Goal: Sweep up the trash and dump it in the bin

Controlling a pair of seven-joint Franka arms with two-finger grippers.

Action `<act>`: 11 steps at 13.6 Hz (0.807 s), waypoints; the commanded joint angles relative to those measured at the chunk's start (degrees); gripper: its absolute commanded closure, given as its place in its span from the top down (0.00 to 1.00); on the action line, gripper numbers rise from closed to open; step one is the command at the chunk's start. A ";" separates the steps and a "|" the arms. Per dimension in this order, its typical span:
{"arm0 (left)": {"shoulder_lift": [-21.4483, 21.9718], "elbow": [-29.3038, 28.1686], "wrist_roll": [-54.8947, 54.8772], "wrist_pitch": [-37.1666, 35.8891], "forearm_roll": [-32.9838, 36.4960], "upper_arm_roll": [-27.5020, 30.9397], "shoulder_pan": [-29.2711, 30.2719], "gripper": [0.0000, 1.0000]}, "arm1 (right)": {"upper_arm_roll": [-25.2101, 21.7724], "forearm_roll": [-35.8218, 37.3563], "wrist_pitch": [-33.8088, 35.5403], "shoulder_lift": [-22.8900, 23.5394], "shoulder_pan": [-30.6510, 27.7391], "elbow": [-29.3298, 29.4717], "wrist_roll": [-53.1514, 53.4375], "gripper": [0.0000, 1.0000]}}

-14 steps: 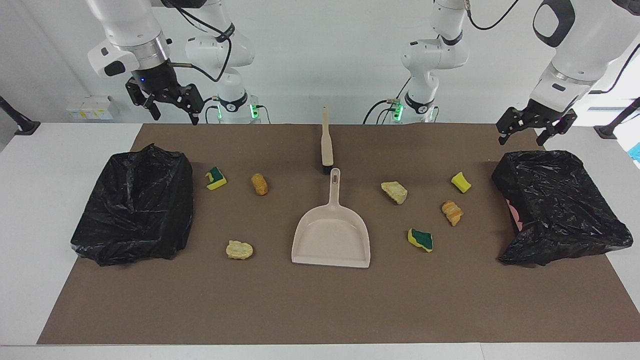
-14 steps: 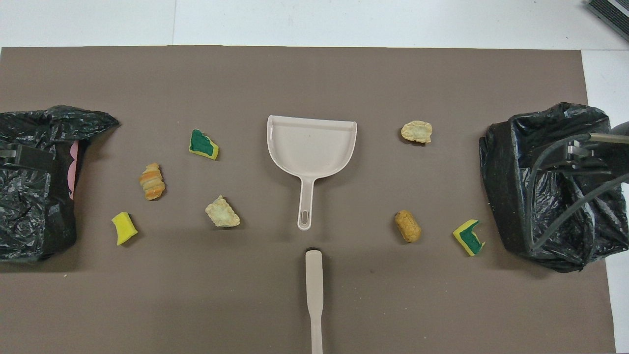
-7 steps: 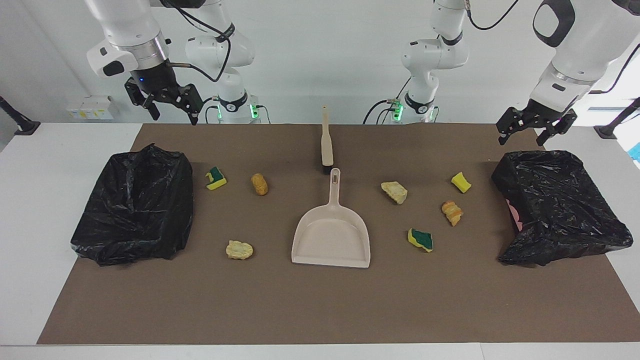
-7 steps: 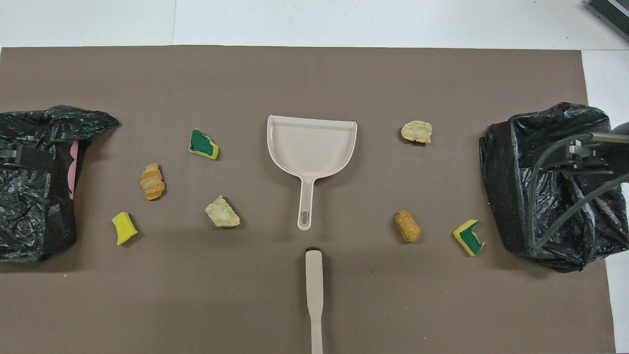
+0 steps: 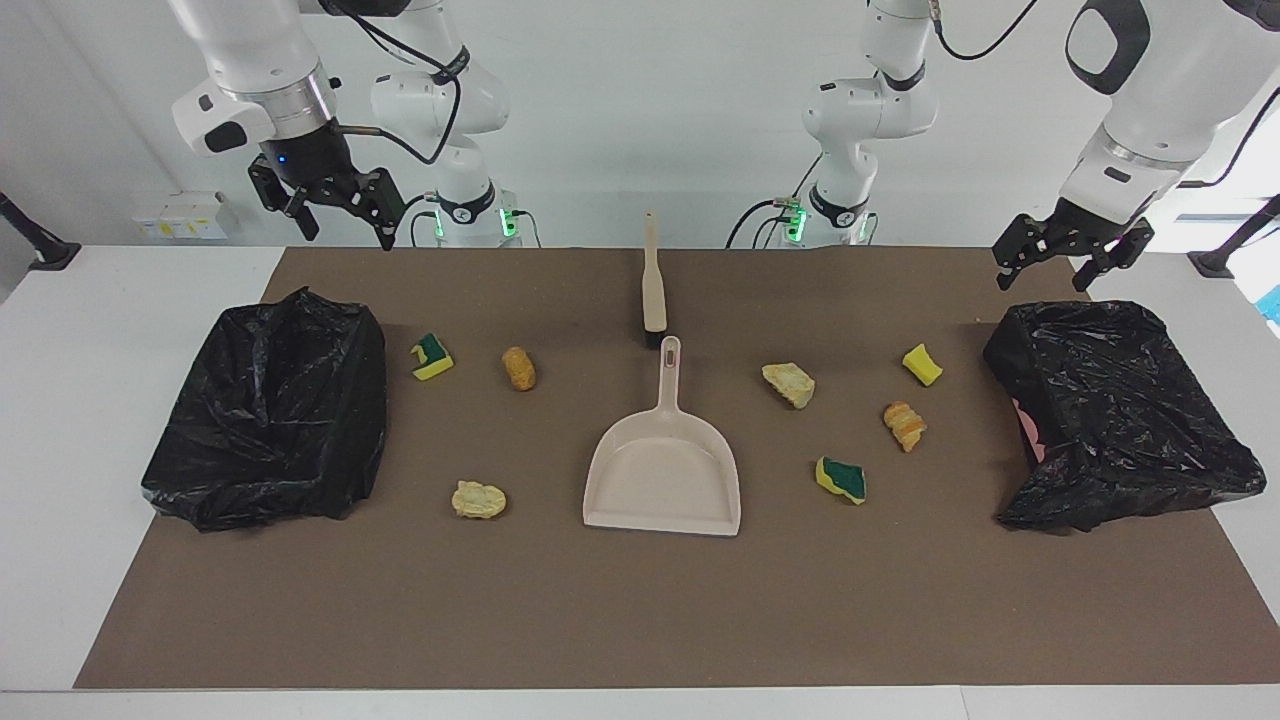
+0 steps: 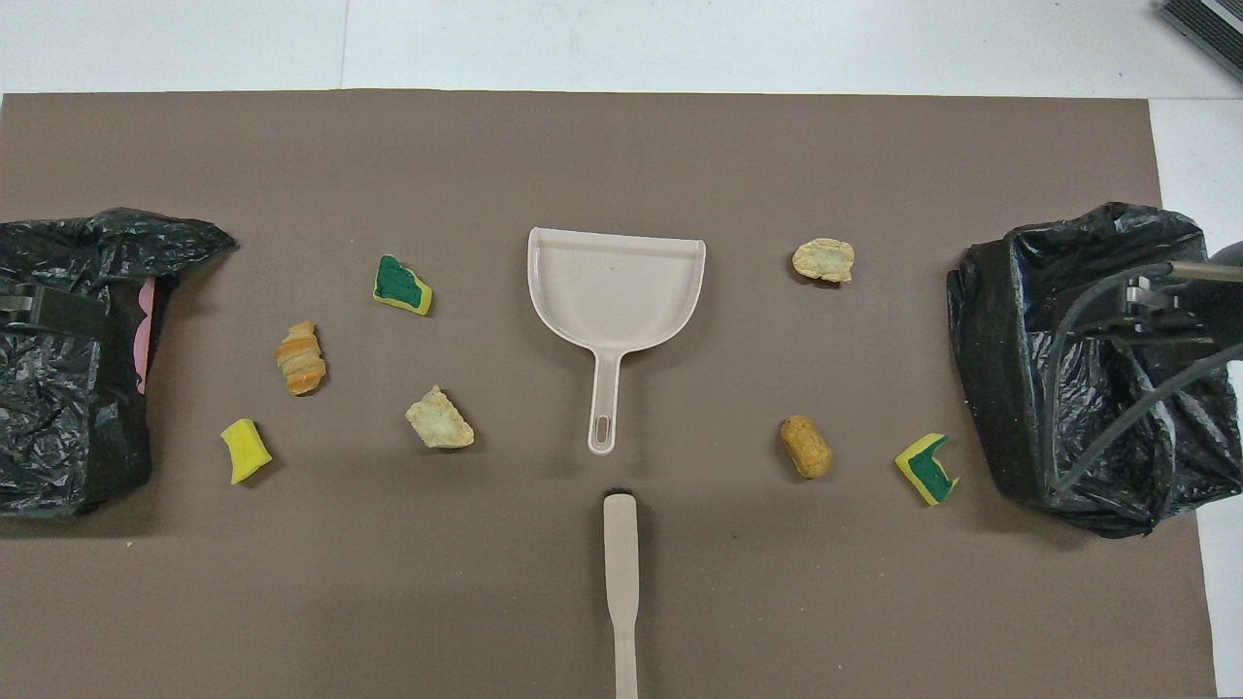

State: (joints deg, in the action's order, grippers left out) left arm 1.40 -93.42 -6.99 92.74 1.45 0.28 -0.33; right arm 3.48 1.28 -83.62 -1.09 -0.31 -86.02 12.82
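Observation:
Several small trash pieces lie on the brown mat: a green-faced sponge (image 5: 432, 357), a brown lump (image 5: 518, 368) and a pale lump (image 5: 478, 499) toward the right arm's end, and a pale lump (image 5: 789, 384), a yellow sponge (image 5: 921, 364), a striped lump (image 5: 905, 425) and a green-faced sponge (image 5: 841, 479) toward the left arm's end. A beige dustpan (image 5: 664, 470) lies mid-mat, and a brush (image 5: 653, 285) lies nearer the robots. My right gripper (image 5: 340, 215) hangs open above its bin. My left gripper (image 5: 1070, 262) hangs open above its bin.
A black-bagged bin (image 5: 270, 410) stands at the right arm's end of the table and another (image 5: 1120, 410) at the left arm's end, with pink showing at its inner side. The mat (image 6: 621, 146) has bare room farther from the robots than the dustpan.
My right gripper has not moved. The left gripper, the trash, the dustpan and the brush have not moved.

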 commanded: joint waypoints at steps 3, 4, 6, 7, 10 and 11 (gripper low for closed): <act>-0.17 1.13 0.21 -0.90 0.66 -0.45 -0.81 1.00 | 0.21 -0.75 -0.32 -1.02 -0.66 -0.99 -1.21 1.00; -0.09 0.87 0.39 -1.07 0.57 -0.45 -1.25 1.00 | 0.12 -0.75 -0.23 -1.02 -0.74 -0.99 -1.30 1.00; 1.14 -1.05 4.23 -0.90 0.57 -0.54 -4.74 1.00 | 0.12 -0.75 0.03 -1.02 -1.53 -0.99 -1.30 1.00; 1.93 -2.37 6.52 -0.03 0.57 -0.63 -6.68 1.00 | 0.12 -0.75 0.03 -1.02 -1.53 -0.99 -1.30 1.00; 3.86 -5.63 12.15 2.27 0.49 -0.63 -12.83 1.00 | 0.12 -0.75 1.35 -1.72 -1.53 -1.34 -1.04 1.00; 4.57 -7.11 14.17 2.35 0.48 -0.72 -15.29 1.00 | 0.12 -0.75 1.27 -1.72 -1.53 -1.34 -0.69 1.00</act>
State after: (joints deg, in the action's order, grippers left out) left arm 2.56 -95.61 3.83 93.10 1.41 -1.24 -11.57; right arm 3.31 1.28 -83.23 -1.22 -1.10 -86.02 12.81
